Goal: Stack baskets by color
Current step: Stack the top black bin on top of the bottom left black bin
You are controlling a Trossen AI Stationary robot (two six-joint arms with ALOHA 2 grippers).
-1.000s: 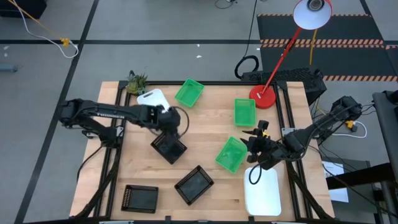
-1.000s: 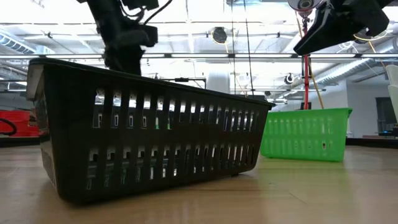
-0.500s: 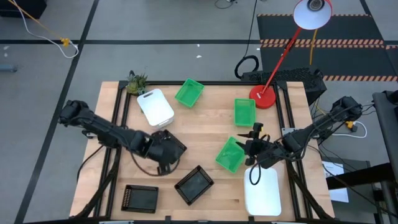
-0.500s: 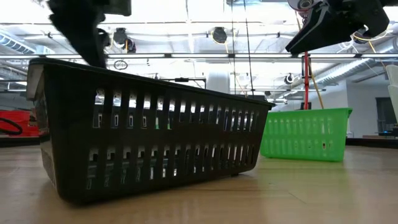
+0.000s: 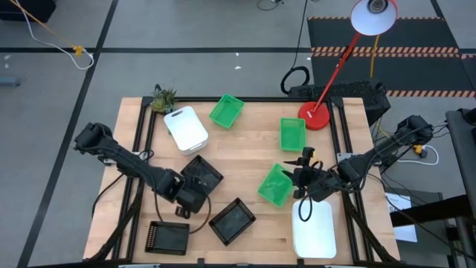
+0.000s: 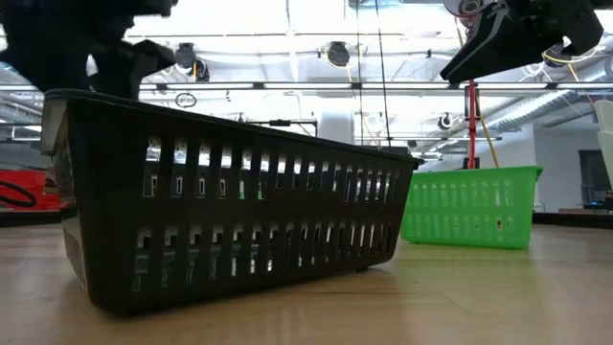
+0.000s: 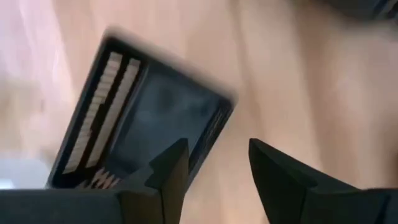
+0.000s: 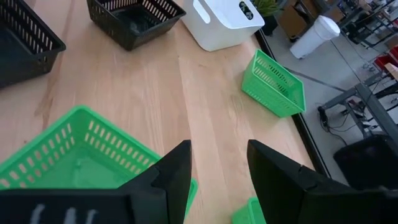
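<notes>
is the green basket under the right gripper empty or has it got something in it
Empty. In the right wrist view the green basket below the right gripper shows only its bare green floor, and the gripper's open fingers hold nothing.

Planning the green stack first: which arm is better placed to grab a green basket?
The right. The right gripper, open, hovers beside the nearest green basket; the left gripper is over among the black baskets.

The left wrist view blurs the black basket [image 7: 146, 124], its corner behind the left claw [image 7: 214, 165].
</notes>
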